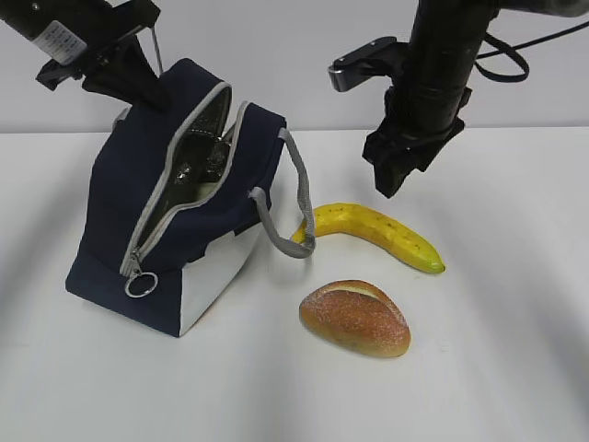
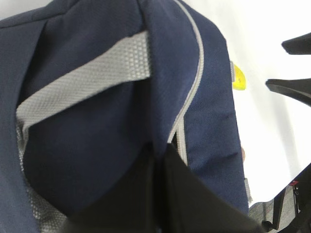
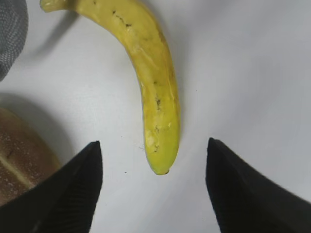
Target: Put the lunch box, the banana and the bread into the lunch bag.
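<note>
The lunch bag (image 1: 175, 230) is shown standing tilted on the white worktop (image 1: 515, 368), its zipper undone so that the mouth gapes upward; a silvery lining and some dark content are glimpsed inside, but whether this is the lunch box cannot be told. The left gripper (image 1: 138, 78) is seen closed tight on the navy fabric at the bag's upper rear edge, apparently so that the opening is held up and steady for loading. The banana (image 1: 377, 235) lies on the worktop just beside a grey strap handle (image 1: 285, 230), with the bread (image 1: 355, 318) near it in front; both remain outside the bag. The right gripper (image 3: 153, 189) is held above the banana's tip with its jaws spread wide and nothing between them, apart from the fruit, a stance judged to prepare a grasp.
</note>
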{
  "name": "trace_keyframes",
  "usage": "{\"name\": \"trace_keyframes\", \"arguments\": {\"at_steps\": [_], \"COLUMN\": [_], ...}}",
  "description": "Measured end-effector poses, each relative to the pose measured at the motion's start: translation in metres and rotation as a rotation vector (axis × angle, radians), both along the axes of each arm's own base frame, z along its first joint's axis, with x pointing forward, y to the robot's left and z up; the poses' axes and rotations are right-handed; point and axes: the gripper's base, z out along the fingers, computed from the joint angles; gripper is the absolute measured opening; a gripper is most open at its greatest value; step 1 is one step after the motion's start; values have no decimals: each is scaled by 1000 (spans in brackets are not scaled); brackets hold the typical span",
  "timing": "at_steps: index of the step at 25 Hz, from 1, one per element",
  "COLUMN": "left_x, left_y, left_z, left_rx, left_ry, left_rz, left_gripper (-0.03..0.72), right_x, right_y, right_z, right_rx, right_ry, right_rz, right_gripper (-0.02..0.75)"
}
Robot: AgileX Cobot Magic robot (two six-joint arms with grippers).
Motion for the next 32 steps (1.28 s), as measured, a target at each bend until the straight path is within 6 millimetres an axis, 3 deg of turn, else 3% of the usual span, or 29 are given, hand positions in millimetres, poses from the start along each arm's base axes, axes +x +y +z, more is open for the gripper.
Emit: {"name": "trace_keyframes", "arguments": {"at_steps": [8, 15, 25, 32], "left_x": [0, 0, 0, 0], "left_y": [2, 2, 2, 2], "left_z": [-1, -1, -2, -2], "left_rx": [25, 28, 32, 32], "left_ry": [-3, -4, -4, -4], "left_rz": [-1, -1, -1, -1], "left_gripper": [-2, -2, -2, -2], "right_x": [14, 26, 33, 35], "right_y": [-12, -8, -8, -7], "right_z": [-37, -73, -98, -101], "right_rx": [57, 60, 43, 48], "right_ry": [91, 105, 101, 89], "right_rz": [30, 59, 65, 74], "right_gripper": [496, 596, 593, 589]}}
